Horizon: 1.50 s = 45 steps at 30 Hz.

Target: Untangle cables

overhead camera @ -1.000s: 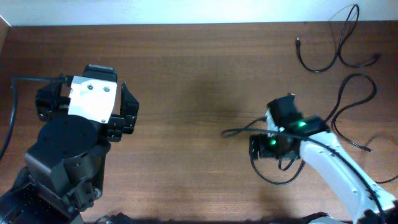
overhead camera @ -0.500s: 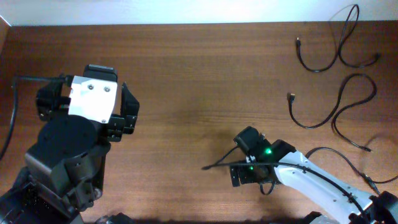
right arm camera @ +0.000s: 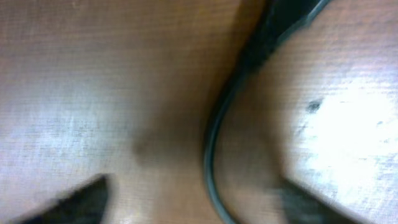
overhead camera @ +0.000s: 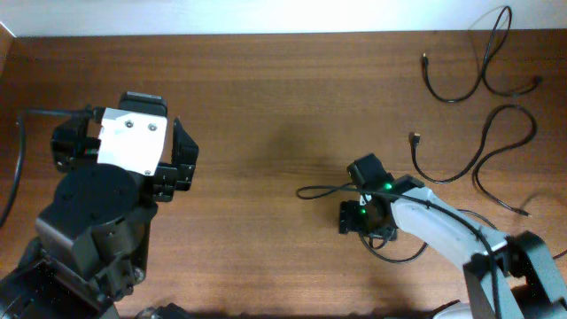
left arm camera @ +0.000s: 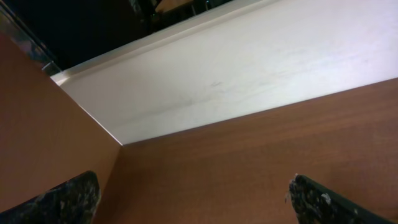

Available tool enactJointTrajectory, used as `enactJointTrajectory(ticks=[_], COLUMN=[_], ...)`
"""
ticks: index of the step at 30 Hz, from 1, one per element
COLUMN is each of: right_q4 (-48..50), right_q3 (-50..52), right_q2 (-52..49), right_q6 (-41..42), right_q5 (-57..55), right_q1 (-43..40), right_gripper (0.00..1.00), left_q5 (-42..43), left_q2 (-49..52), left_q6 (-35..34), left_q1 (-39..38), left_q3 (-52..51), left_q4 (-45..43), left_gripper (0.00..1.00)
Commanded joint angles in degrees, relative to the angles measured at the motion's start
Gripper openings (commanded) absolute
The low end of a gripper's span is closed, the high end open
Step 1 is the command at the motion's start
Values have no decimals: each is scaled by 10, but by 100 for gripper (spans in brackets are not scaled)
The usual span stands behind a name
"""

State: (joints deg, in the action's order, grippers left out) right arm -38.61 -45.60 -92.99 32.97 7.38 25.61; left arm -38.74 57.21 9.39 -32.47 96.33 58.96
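Note:
Three thin black cables lie on the wooden table. One cable curls at the far right corner. A second cable lies just below it, with its plug end pointing left. The third cable runs from under my right gripper toward the table's right edge. In the blurred right wrist view this cable passes between the spread fingertips of the right gripper, which is open just above the table. My left gripper is open and empty; in the overhead view it sits at the left, far from all cables.
A pale wall strip runs along the table's far edge. A thick black arm cable hangs at the far left. The right arm's white link lies across the table's lower right.
The right gripper swung down-left, then back up and right a little. The gripper's own wire loop shifted with it and still points left. The left arm has not moved.

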Motion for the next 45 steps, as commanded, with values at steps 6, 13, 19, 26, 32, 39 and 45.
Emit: enactJointTrajectory(ticks=[6, 13, 19, 26, 32, 39, 45], right_q4=[65, 53, -105, -125, -132, -39, -38], right_q3=[54, 51, -7, -31, -29, -29, -29], right_q2=[-133, -54, 329, 611, 552, 365, 167], right_q6=[-19, -55, -54, -40, 58, 94, 6], right_q5=[32, 29, -75, -249, -271, -148, -28], right_q1=[-1, -10, -78, -203, -443, -760, -929], right_gripper=[4, 4, 4, 4, 4, 4, 4], left_q5=[5, 4, 5, 5, 4, 4, 5], left_q2=[-3, -3, -3, -3, -3, -3, -3], left_q6=[5, 5, 5, 5, 5, 5, 5], left_q1=[0, 0, 0, 0, 0, 0, 0], left_q3=[5, 5, 5, 5, 5, 5, 5], left_q4=[-1, -1, -1, -1, -1, 3, 3], left_gripper=[99, 99, 99, 99, 99, 99, 99])
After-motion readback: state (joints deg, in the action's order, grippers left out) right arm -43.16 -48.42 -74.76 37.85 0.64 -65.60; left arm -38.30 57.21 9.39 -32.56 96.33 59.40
